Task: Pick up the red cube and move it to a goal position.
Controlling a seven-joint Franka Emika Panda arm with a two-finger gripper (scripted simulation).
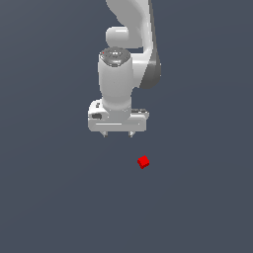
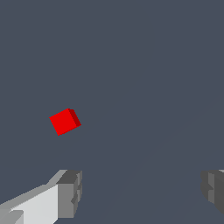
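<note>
The red cube is small and plain and lies on the flat grey ground, below the gripper and toward the exterior view's right. My white gripper hangs above the ground, pointing down, with its two short fingertips wide apart and nothing between them. In the wrist view the red cube lies on the ground apart from both grey fingers, outside the gap between them. The gripper is open and empty.
The white arm rises behind the gripper to the frame's top edge. The grey ground spreads in all directions with no other object in view.
</note>
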